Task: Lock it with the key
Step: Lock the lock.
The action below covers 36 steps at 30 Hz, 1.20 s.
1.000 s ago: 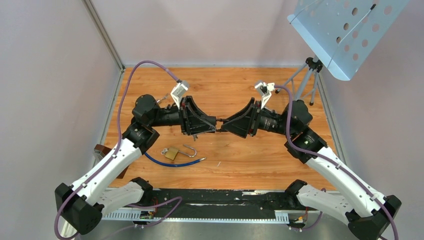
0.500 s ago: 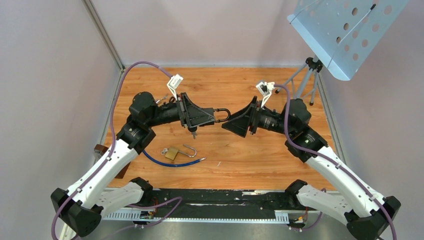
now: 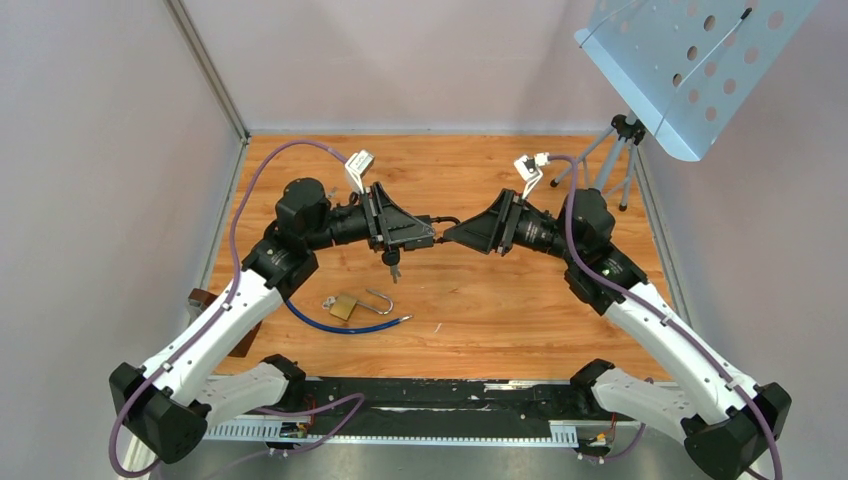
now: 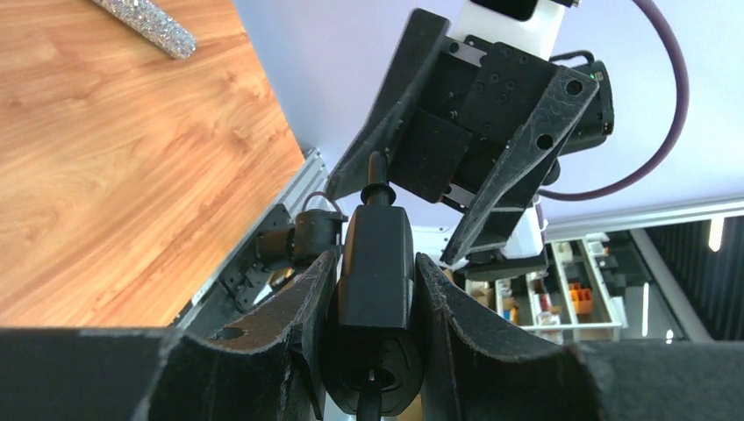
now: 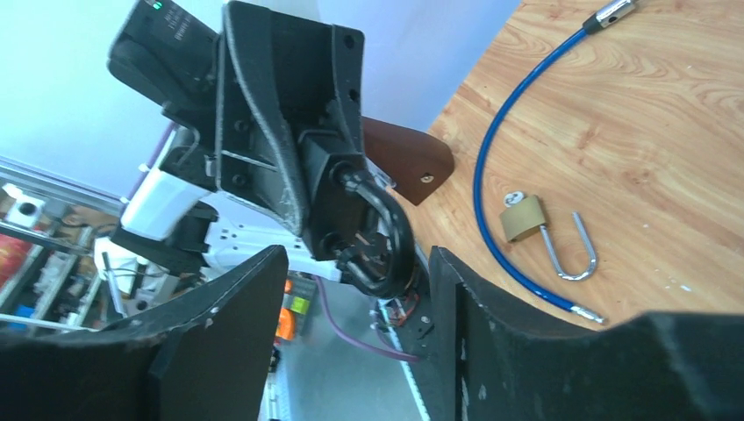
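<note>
Gripping a black padlock (image 4: 375, 263) by its body, the left pincer (image 3: 425, 232) holds it in the air above the middle of the wooden table (image 3: 520, 300), a small key (image 3: 392, 262) dangling below. The right pincer (image 5: 355, 259) stands open, its fingers (image 5: 237, 307) flanking the black shackle without touching. A brass padlock (image 3: 343, 306) lies, shackle open, toward the near edge.

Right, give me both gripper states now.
Left gripper: closed on the black padlock.
Right gripper: open, holding nothing, fingers apart on either side of the shackle.
</note>
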{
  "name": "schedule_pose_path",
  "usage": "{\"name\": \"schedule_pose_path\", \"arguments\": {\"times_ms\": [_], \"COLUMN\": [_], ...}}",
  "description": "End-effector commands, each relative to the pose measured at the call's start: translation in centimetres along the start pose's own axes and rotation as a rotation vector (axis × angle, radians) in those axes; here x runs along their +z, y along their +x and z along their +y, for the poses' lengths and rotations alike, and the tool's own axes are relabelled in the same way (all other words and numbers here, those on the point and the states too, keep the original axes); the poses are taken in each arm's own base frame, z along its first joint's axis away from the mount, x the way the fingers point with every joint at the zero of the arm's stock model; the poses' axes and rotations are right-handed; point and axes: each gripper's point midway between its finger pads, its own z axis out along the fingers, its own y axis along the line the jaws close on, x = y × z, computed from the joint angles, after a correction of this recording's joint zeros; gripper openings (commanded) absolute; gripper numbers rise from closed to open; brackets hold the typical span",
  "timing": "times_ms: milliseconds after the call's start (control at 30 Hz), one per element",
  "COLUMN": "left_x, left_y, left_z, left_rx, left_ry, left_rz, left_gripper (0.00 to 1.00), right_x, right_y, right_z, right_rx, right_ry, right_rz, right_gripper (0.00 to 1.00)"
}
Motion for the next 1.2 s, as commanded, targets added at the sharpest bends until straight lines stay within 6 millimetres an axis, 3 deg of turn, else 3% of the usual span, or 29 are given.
{"name": "schedule_pose_path", "arguments": {"times_ms": [0, 167, 367, 533, 767, 1167], "left_x": [-0.7, -1.0, -1.3, -1.2, -0.8, -0.1], "left_y": [-1.5, -0.9, -0.1, 0.1, -0.1, 0.8], "left_z": [-3.8, -3.4, -3.3, -3.1, -2.4, 0.1], "left_rx": [-0.028, -0.085, -0.074, -0.073, -0.056, -0.020], "left_ry": [0.101, 0.120, 0.137, 0.138, 0.130, 0.101], "left_rz": [-0.050, -0.014, 0.021, 0.039, 0.043, 0.079], "left_gripper": [0.00, 0.00, 0.00, 0.00, 0.00, 0.00], "right_x": [-1.0, -1.0, -0.3, 0.3, 0.9, 3.1], "right_y": [-1.7, -1.6, -0.7, -0.2, 0.5, 3.1], "right_z": [2.6, 1.5, 1.2, 0.8, 1.2, 3.9], "right_rx": [0.069, 0.114, 0.129, 0.152, 0.190, 0.224], "right_ry": [-0.072, -0.054, -0.082, -0.095, -0.145, -0.248], "right_rz": [-0.059, -0.041, 0.038, 0.069, 0.080, 0.094], "right_gripper": [0.55, 0.35, 0.24, 0.00, 0.00, 0.00]}}
